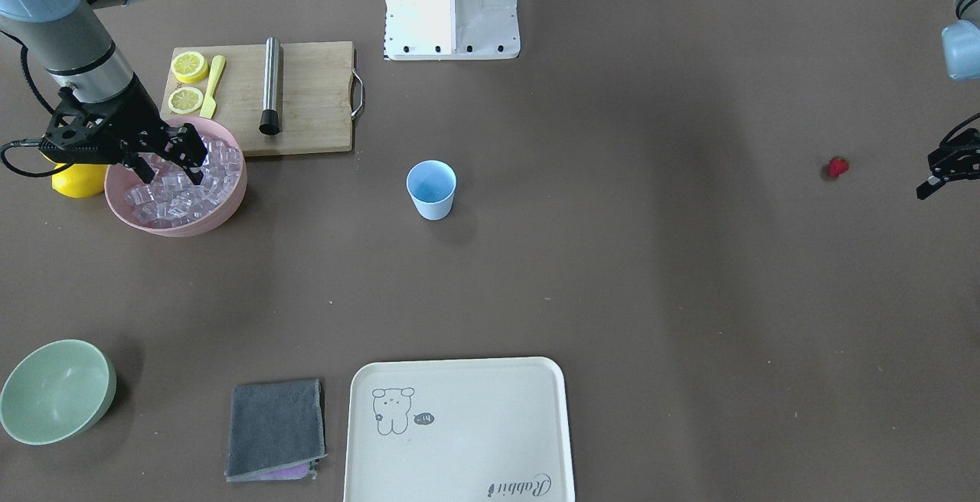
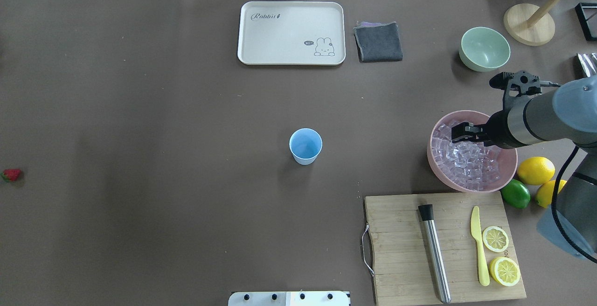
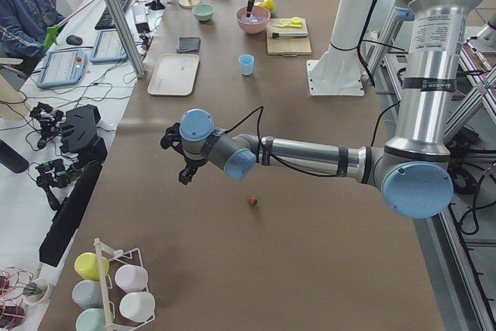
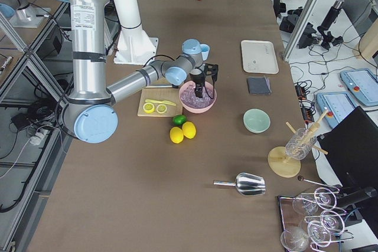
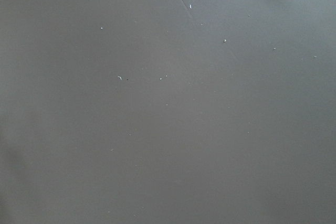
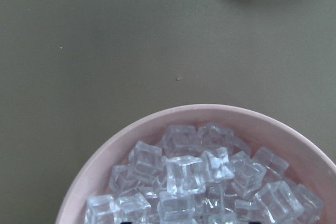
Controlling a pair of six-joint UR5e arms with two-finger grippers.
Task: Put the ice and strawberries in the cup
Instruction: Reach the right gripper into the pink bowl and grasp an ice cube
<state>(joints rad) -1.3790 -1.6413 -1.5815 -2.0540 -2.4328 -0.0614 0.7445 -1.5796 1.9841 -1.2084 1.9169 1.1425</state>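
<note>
The tiny red berry-shaped strawberry (image 2: 11, 174) lies far left near the left gripper (image 1: 940, 177), whose jaws I cannot tell apart or closed, the small light blue plastic cup (image 2: 305, 145) stands mid-table looking empty, and the right gripper (image 1: 170, 169) holds spread jaws above clear glossy ice cubes (image 2: 471, 168) in the round pink bowl (image 2: 430, 154), where a slick cube could squirt free.

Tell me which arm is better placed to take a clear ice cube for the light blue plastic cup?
Right. The right gripper is just over the round pink bowl, fingers apart above the clear ice cubes. The left gripper is far across the table, near the small red strawberry.
</note>
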